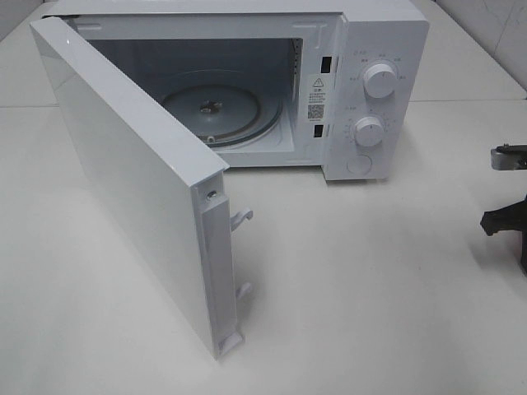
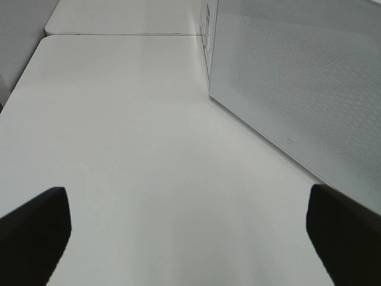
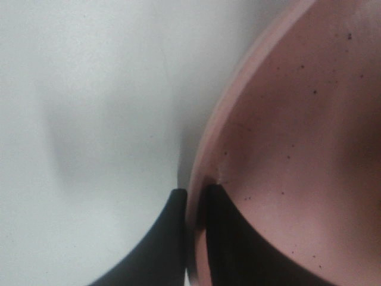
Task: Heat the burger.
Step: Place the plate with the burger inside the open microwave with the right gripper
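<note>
The right gripper (image 3: 195,195) is nearly closed, pinching the rim of the pink plate (image 3: 297,149) between its fingers, while the left gripper (image 2: 189,229) hangs spread wide over the desk (image 2: 137,149).

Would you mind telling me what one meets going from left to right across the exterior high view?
open microwave door → glass turntable → warning label → control panel with two knobs → dark part of the right arm at the edge.
</note>
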You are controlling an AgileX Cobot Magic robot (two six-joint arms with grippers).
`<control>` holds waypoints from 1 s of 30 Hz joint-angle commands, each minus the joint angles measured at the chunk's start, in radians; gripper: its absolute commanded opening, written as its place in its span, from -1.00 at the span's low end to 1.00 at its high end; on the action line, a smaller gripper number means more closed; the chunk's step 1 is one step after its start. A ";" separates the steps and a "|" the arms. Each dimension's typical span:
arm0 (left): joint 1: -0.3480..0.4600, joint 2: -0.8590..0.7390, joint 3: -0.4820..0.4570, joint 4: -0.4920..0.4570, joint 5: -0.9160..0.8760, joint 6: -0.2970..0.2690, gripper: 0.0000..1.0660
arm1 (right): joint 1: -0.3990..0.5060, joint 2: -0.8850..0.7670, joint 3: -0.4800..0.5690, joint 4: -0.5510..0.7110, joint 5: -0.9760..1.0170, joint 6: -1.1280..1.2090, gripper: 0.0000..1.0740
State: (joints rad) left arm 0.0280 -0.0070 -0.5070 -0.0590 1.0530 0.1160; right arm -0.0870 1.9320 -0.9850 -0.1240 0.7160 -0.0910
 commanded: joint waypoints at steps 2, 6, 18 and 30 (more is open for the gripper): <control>-0.005 -0.017 0.001 -0.001 -0.007 -0.005 0.96 | -0.004 0.024 0.012 0.034 -0.001 0.007 -1.00; -0.005 -0.017 0.001 -0.001 -0.007 -0.005 0.96 | -0.002 0.021 0.012 0.025 0.015 0.015 -1.00; -0.005 -0.017 0.001 -0.001 -0.007 -0.005 0.96 | 0.117 -0.027 0.012 -0.028 0.107 0.072 -1.00; -0.005 -0.017 0.001 -0.001 -0.007 -0.005 0.96 | 0.252 -0.133 0.013 -0.100 0.212 0.133 -1.00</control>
State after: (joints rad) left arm 0.0280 -0.0070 -0.5070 -0.0590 1.0530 0.1160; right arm 0.1610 1.8150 -0.9760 -0.1960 0.9030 0.0290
